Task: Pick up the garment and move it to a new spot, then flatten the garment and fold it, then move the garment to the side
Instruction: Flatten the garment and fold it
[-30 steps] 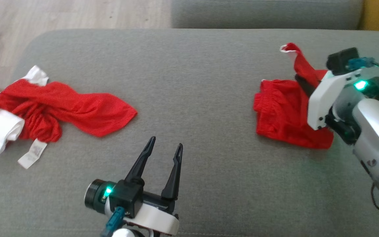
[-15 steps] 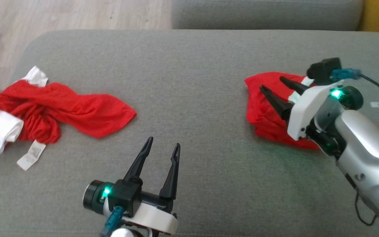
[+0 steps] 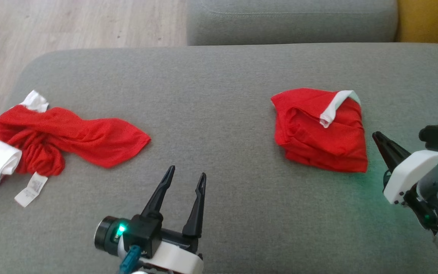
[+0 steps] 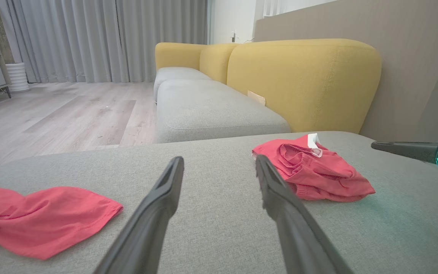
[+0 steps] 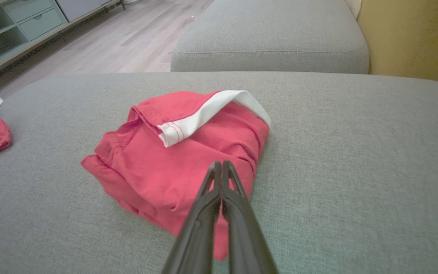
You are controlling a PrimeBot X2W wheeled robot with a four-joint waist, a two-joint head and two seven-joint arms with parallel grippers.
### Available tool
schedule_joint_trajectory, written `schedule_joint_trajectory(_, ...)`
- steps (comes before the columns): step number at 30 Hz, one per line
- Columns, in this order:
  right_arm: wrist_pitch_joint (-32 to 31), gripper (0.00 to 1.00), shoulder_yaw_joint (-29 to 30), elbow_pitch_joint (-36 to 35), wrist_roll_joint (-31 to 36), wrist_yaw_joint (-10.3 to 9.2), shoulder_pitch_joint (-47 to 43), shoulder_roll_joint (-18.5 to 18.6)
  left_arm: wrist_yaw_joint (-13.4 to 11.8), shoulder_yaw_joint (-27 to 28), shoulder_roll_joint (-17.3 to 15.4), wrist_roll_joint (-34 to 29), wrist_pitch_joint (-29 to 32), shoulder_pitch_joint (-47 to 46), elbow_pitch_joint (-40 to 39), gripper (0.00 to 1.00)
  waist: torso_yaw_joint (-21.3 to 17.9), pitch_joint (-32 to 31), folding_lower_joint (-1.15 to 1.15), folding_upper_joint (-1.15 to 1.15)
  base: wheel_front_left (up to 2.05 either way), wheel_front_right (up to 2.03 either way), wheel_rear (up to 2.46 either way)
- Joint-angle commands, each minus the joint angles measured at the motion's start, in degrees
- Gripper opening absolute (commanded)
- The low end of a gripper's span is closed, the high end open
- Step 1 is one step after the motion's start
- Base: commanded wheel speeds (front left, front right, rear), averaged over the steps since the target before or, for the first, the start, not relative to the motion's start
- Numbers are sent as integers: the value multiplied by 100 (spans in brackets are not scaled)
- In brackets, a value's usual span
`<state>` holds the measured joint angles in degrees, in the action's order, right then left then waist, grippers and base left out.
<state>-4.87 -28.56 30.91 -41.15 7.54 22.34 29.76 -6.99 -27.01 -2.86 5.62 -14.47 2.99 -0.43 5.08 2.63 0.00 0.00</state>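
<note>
The folded red shorts lie on the right side of the grey sofa cushion, light, limp and apt to unfold, so best pinched through all layers at an edge; the right gripper beside them is clenched on nothing, and the left gripper is spread wide and empty.

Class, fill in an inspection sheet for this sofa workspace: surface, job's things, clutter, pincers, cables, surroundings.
Surface: grey sofa cushion.
Job's things: folded red garment, white trim, on the robot's right.
Clutter: crumpled red garment with white tag, on the left.
Pincers: left pincer open, empty; right pincer shut, empty, beside the folded garment.
Cables: teal connector at the left wrist.
Surroundings: wooden floor, yellow backrest, grey curtains.
</note>
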Motion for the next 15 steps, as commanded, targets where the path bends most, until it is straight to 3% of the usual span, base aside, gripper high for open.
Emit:
schedule_joint_trajectory(1, 107, 0, 85, -191, 96, -5, 92, 44, 22, 189, -2, -37, -52, -151, -211, 100, 61, 21, 0, 0, 0, 0, 0)
schedule_joint_trajectory(9, -48, 0, 124, 58, 274, -5, 249, -267, 59, 131, -2, -16, -52, -251, -205, 100, 384, 171, 0, 0, 0, 0, 0)
schedule_joint_trajectory(15, -215, 0, 87, 549, 255, -5, 487, -242, 37, 29, -2, 64, -52, -336, -210, 100, 681, 302, 0, 0, 0, 0, 0)
